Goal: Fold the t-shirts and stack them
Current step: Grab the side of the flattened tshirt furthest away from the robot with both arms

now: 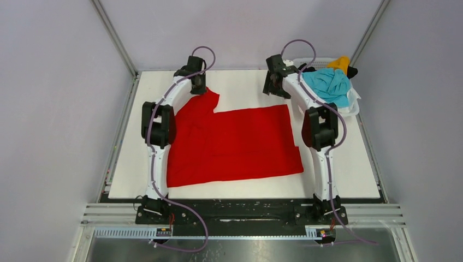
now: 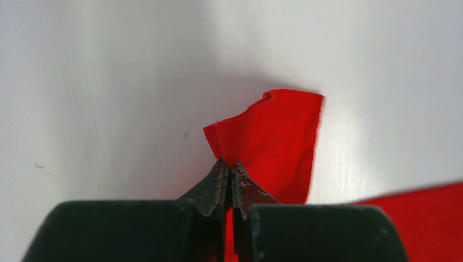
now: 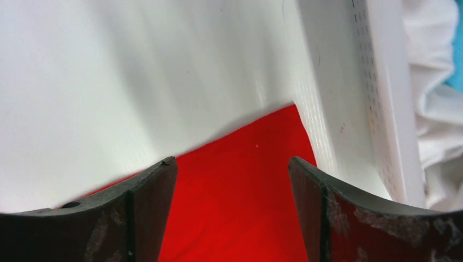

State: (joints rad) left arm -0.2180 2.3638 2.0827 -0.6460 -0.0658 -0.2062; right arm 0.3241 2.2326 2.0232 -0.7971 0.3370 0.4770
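White table (image 1: 245,87), limp red t-shirt (image 1: 235,144): left end effector (image 2: 229,165) pinches a sleeve edge, right end effector (image 3: 232,164) gapes

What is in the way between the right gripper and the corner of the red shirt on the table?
Nothing visible. The right gripper hangs open over the far right corner of the red shirt, with bare cloth showing between its fingers. The white basket stands to the right, beside that corner, not between the two.
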